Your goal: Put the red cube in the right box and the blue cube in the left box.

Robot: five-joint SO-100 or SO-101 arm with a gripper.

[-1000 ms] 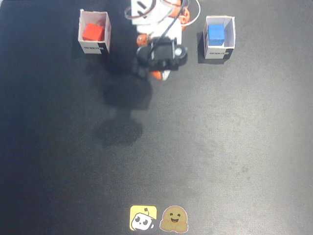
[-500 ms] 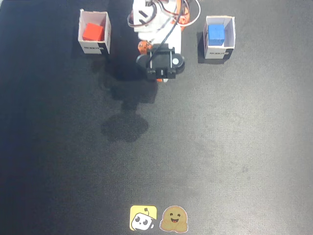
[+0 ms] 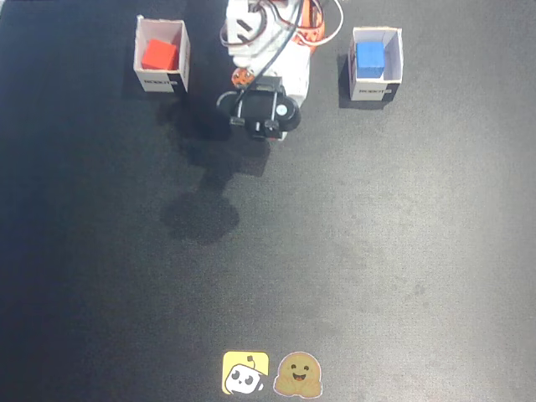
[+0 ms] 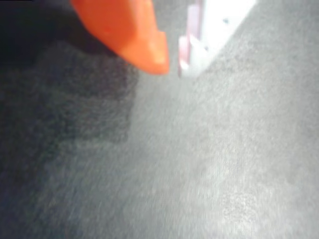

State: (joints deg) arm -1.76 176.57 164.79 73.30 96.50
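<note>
Only fixed view shows red cube [image 3: 158, 55], blue cube [image 3: 369, 57]

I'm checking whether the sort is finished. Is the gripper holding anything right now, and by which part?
Nothing is held. The wrist view shows only bare mat by the gripper. The red cube and the blue cube each sit in a box.

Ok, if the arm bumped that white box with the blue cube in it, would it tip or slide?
The box looks like thin card, so it is probably light and would likely slide on the dark mat. The blue cube inside adds a little weight low down, so tipping seems less likely.
</note>
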